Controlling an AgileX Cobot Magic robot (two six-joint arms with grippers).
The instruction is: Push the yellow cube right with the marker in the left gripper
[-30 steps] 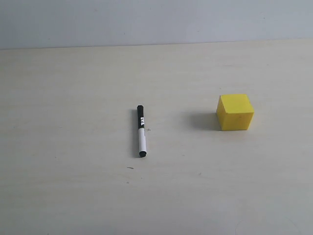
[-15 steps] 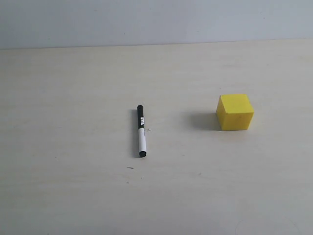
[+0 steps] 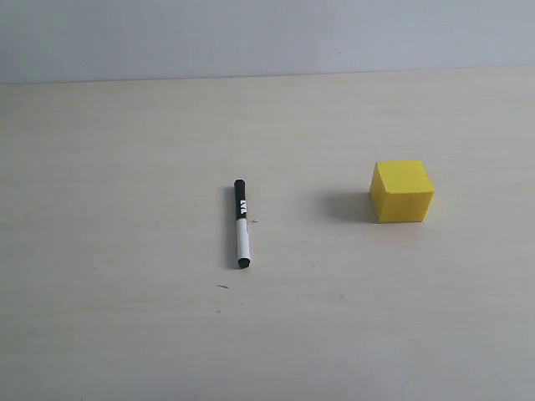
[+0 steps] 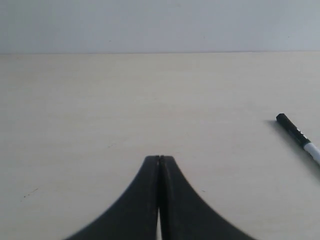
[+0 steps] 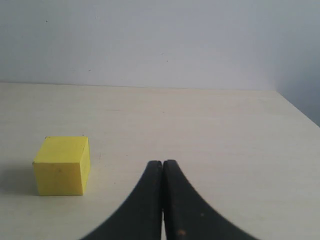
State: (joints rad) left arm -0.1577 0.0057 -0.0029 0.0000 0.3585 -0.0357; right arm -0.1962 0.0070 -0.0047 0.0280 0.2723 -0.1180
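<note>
On the pale wooden table (image 3: pixel 125 334), left of the middle of the exterior view, the marker (image 3: pixel 242 222) lies flat and alone. Its black lettered half points away from the camera. Its white barrel with the small black end lies nearer, and the whole pen runs almost straight front to back. Nothing touches it.

Well apart from it, to the right, the yellow cube (image 3: pixel 402 191) sits square on the table, one plain face toward the camera and its shadow falling to its left. A stretch of bare table lies between marker and cube. Neither arm shows in the exterior view.

From the left wrist view, the left gripper (image 4: pixel 159 159) has its two black fingers pressed together tip to tip, with nothing held between them. It hangs over bare table. The marker's black half (image 4: pixel 295 134) shows at the edge of that picture, resting on the table and clear of the fingers.

From the right wrist view, the right gripper (image 5: pixel 162 163) likewise has its fingers closed against each other and empty. The cube (image 5: pixel 62 165) stands off to one side of the fingertips, untouched. A plain grey wall (image 5: pixel 160 40) rises behind the table.
</note>
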